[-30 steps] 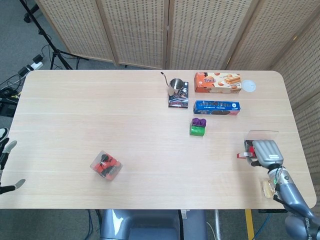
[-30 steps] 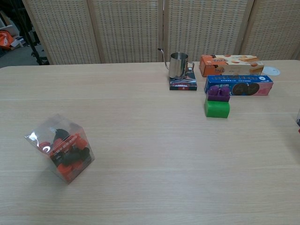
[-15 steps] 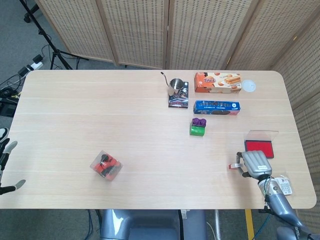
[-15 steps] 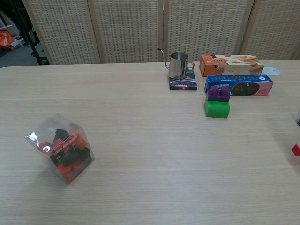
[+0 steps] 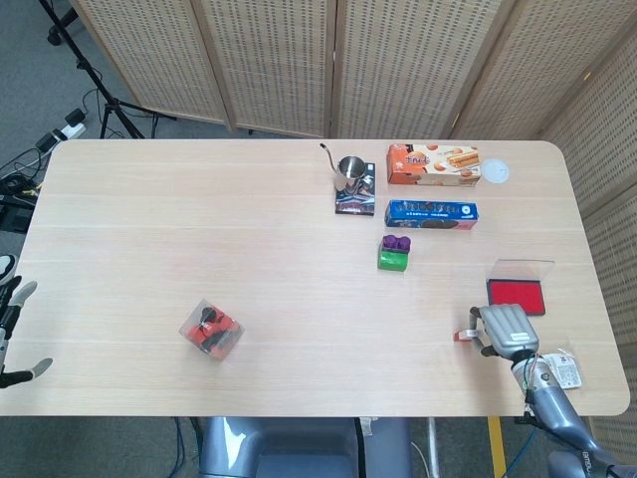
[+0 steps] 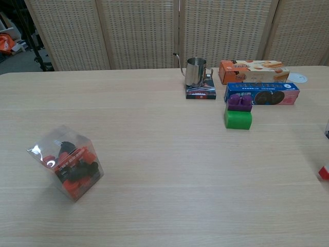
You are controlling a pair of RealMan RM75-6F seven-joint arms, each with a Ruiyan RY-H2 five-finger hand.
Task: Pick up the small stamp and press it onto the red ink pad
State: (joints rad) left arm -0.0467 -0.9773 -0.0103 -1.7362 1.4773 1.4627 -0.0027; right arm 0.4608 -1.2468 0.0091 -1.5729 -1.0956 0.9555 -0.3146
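The red ink pad [image 5: 516,295] lies open near the table's right edge, its clear lid [image 5: 523,267] folded back behind it. My right hand [image 5: 508,331] hovers just in front of the pad, back facing up, pinching the small stamp [image 5: 462,335], which sticks out on its left side. In the chest view only the stamp's red tip [image 6: 324,172] shows at the right border. My left hand [image 5: 14,334] hangs off the table's left edge with fingers apart, holding nothing.
A clear box of red and black pieces [image 5: 212,332] sits front left. Mid-right stand a green block with a purple top [image 5: 394,254], a blue biscuit box [image 5: 431,213], an orange box [image 5: 433,164] and a metal cup [image 5: 350,172]. A small packet [image 5: 563,370] lies by my right wrist.
My right hand has come off the ink pad and drawn back toward the front edge with the stamp, uncovering the red pad. The left hand has barely moved.
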